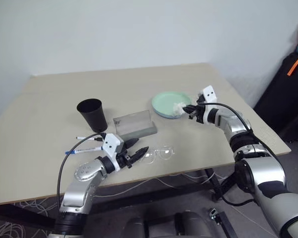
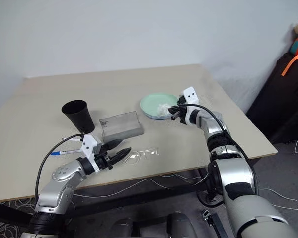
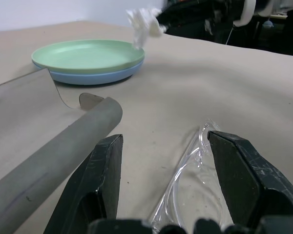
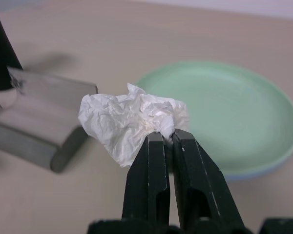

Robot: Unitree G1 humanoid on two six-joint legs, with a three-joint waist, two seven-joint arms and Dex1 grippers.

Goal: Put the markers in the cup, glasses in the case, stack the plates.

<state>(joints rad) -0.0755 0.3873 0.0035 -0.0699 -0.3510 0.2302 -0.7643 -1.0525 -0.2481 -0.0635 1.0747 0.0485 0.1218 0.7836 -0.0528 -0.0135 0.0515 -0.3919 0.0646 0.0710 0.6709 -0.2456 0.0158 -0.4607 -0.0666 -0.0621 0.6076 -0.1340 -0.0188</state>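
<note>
The mint green plate (image 3: 88,53) lies on top of the light blue plate (image 3: 97,75) at the table's right rear. My right gripper (image 4: 165,136) is shut on a white crumpled paper wad (image 4: 132,122), held just above the table beside the plates' near rim (image 1: 165,112). My left gripper (image 1: 139,152) is open near the front edge, its tips just left of the glasses (image 1: 159,152), which lie flat. The grey case (image 1: 135,125) appears open, lid raised. The black cup (image 1: 93,114) stands upright left of it. Two markers (image 1: 87,144) lie in front of the cup.
The table's (image 1: 49,94) front edge runs just under my left gripper. A dark bag with an orange strap (image 1: 294,69) stands off the table at the right. Cables lie on the floor under the table.
</note>
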